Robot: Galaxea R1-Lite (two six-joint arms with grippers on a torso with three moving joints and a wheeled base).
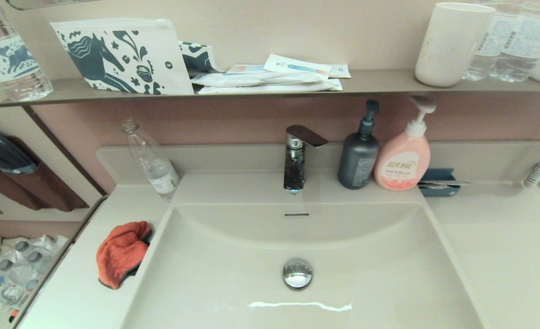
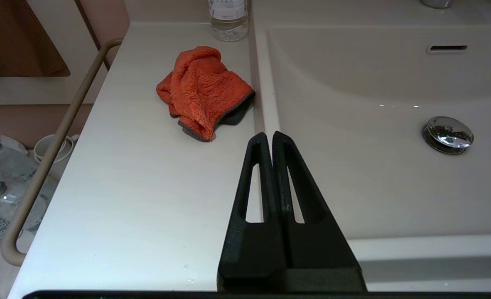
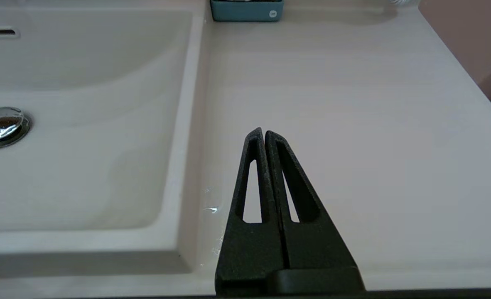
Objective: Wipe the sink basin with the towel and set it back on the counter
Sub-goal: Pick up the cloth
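Note:
The orange-red towel [image 1: 121, 252] [image 2: 204, 91] lies bunched on the cream-white counter [image 1: 78, 292] [image 2: 137, 178], left of the sink basin [image 1: 366, 274] [image 2: 374, 182], its dark grey edge at the basin's rim. The basin has a chrome drain plug [image 1: 297, 273] [image 2: 448, 133] [image 3: 1, 126] and a slot overflow [image 1: 296, 214]. My left gripper [image 2: 268, 133] is shut and empty, held over the basin's left rim, short of the towel. My right gripper [image 3: 262, 131] is shut and empty over the counter [image 3: 353, 124] right of the basin [image 3: 83, 166]. Neither arm appears in the head view.
A faucet [image 1: 297, 157], a dark pump bottle [image 1: 359, 155], a pink pump bottle [image 1: 405, 155] and a teal holder [image 1: 439, 182] stand behind the basin. A clear plastic bottle [image 1: 153, 162] leans at the back left. A rail [image 2: 50, 153] runs along the counter's left edge.

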